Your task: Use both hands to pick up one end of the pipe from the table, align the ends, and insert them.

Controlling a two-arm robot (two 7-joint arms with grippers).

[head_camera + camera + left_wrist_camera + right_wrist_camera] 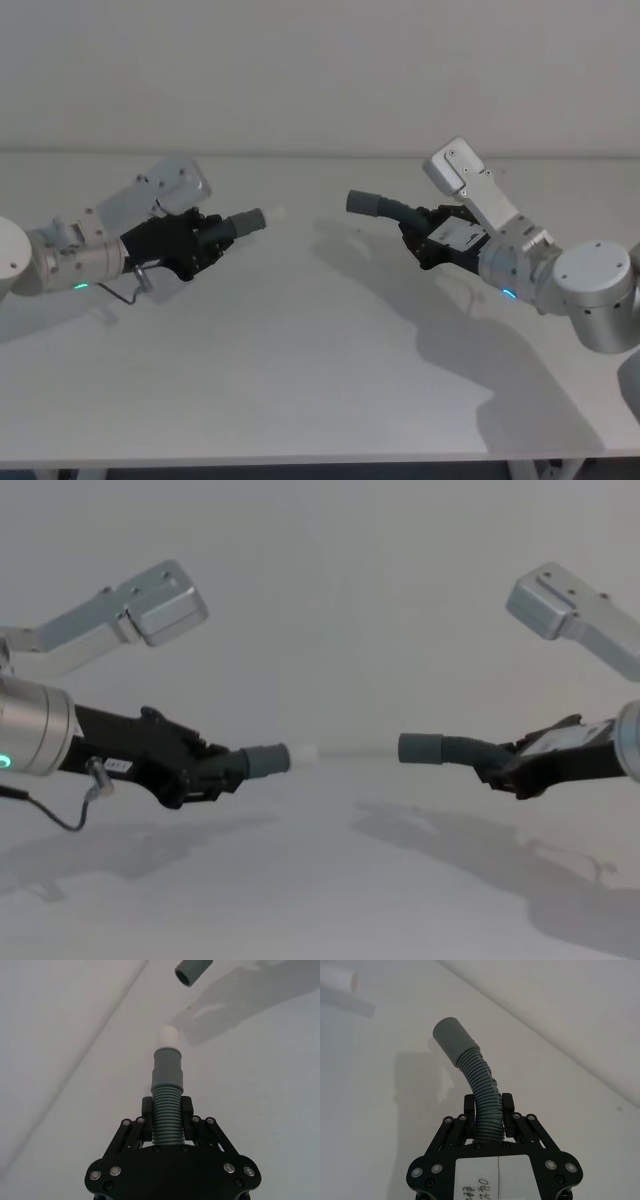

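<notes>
- Pipe is in two pieces, both held clear above the bench (300, 390), with their ends facing each other across an open gap and not touching.
- Straight piece (243, 223) is on the left, in the left gripper (212, 238), whose jaws are clamped on the ribbed part just behind the grey collar.
- Its white spigot (273, 214) sticks out to the right.
- Curved piece (392, 209) is on the right, in the right gripper (418, 228), whose jaws are closed tight on the ribbed part.
- Its open cuff (360, 202) points left, towards the spigot.
- In the chest view, spigot and cuff sit at about the same height.
- Both arms reach inward from the bench's left and right sides.
</notes>
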